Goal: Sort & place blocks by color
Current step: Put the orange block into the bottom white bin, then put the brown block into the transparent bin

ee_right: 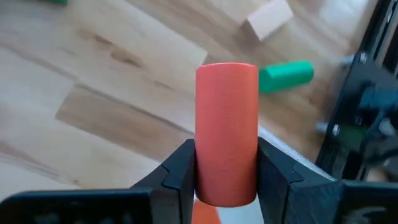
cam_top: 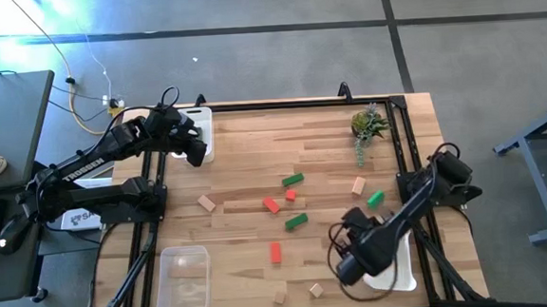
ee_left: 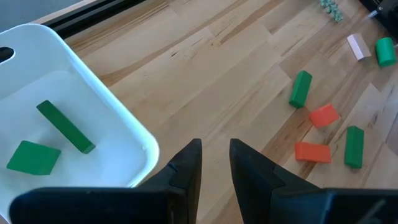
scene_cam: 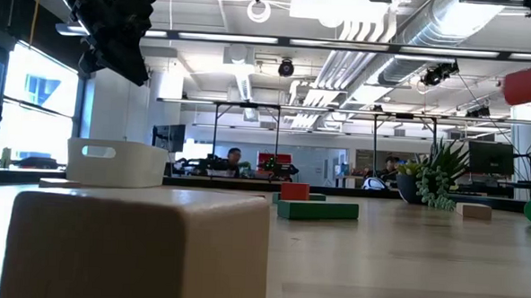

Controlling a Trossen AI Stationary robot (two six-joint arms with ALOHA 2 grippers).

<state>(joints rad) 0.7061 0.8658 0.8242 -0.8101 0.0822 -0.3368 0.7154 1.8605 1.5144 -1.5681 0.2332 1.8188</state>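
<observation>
Red, green and tan blocks lie scattered on the wooden table, among them a green bar, a red one and a tan one. My left gripper hovers open and holding nothing beside the near rim of a white tray at the far left. Two green blocks lie in that tray. My right gripper is at the near right, over the edge of a second white tray, shut on a red cylinder block. A green cylinder lies beyond it. My right gripper pinches the red cylinder block between its two fingers, on the lower part of its curved sides. The block stands along the fingers and sticks out past their tips, lifted clear of the table. In the low view it shows high up as a red end.
A clear plastic container sits at the near left corner. A small potted plant stands at the far right. A tan block fills the low view's foreground. A black frame borders the table. Bare wood lies between the left tray and the scattered blocks.
</observation>
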